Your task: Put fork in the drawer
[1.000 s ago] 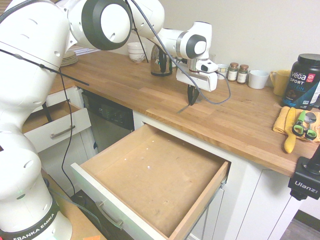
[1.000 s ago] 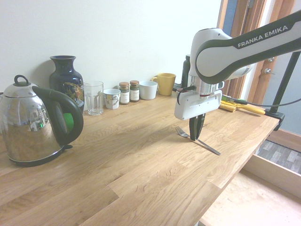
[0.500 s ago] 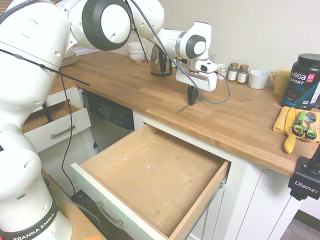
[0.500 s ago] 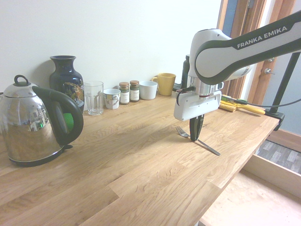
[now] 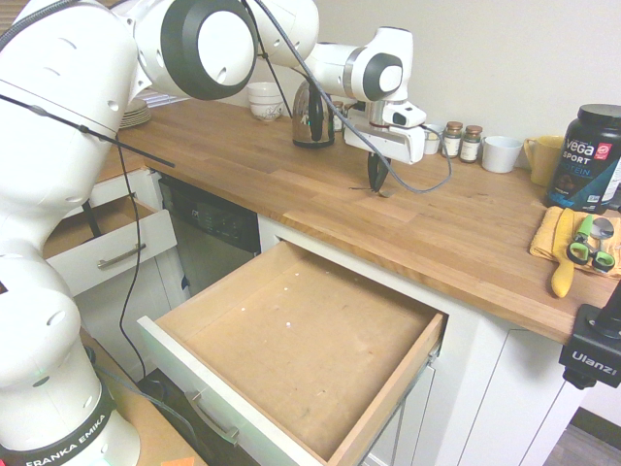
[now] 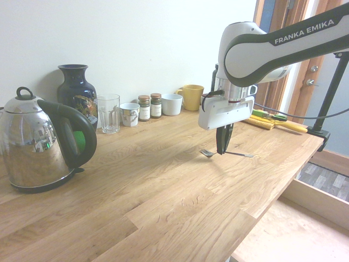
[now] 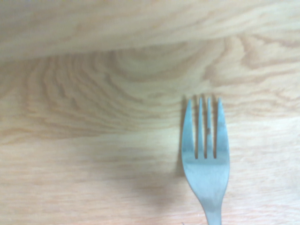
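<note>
Fork: slim silver metal, four tines, thin handle. Held roughly level just above the table, clear of the wood with its shadow underneath. End effector is clamped on it near the neck, tines sticking out one side, handle out the other toward the table's front edge. Wrist view shows tines straight, head clean.

Drawer: wide, shallow, white front, metal bar handle, bare brown speckled wooden bottom. Pulled fully open below the table's front edge, nothing inside. Fork sits well back from it, over the table's middle.
</note>
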